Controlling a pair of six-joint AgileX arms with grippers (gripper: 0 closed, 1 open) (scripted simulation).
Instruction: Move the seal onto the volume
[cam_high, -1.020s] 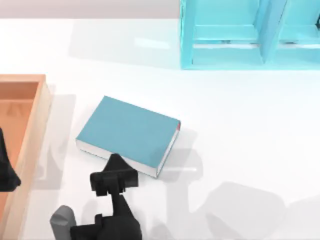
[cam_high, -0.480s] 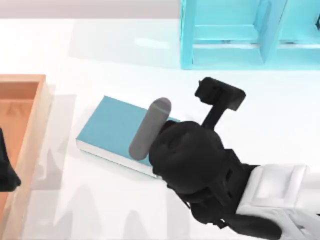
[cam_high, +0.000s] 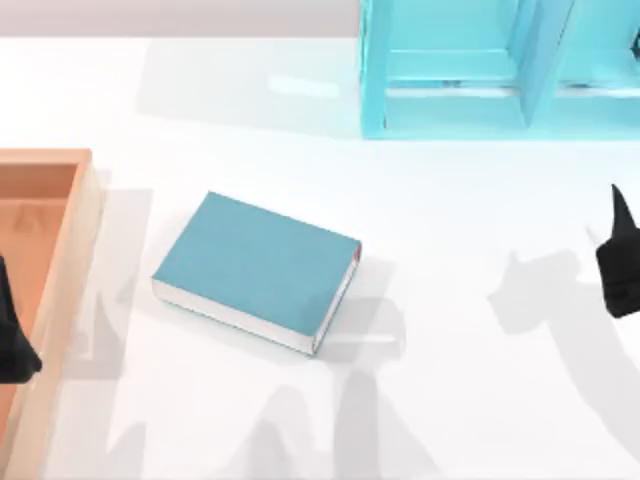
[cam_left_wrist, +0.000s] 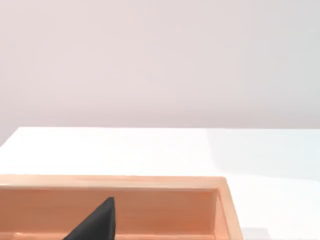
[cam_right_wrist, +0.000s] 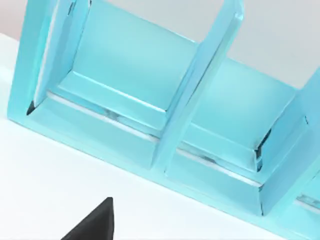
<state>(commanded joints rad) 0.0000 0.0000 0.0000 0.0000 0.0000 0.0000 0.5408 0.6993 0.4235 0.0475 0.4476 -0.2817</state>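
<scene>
White table (cam_high: 450, 400), glossy, under a pale plain wall. At the far edge, right of centre: large light-cyan shelf unit (cam_high: 450, 110), running off the top view's right side, its open compartments facing the table; seen close in the right wrist view (cam_right_wrist: 175, 125). Along the left edge: wooden tray (cam_high: 60, 200), open-topped, touching nothing else.

Left of centre: the volume (cam_high: 255, 270), closed, lying flat, teal cover up, turned at a slant, white page edges toward the near side. Well apart from tray and shelf, with wide white stretches to the right and near side.

Over the tray at the left border: left gripper (cam_high: 12, 335). At the right border: right gripper (cam_high: 620, 265). Spread or pressed together, cannot tell for either.

At the volume's right corner: a red sliver (cam_high: 357, 254), too small to identify.
</scene>
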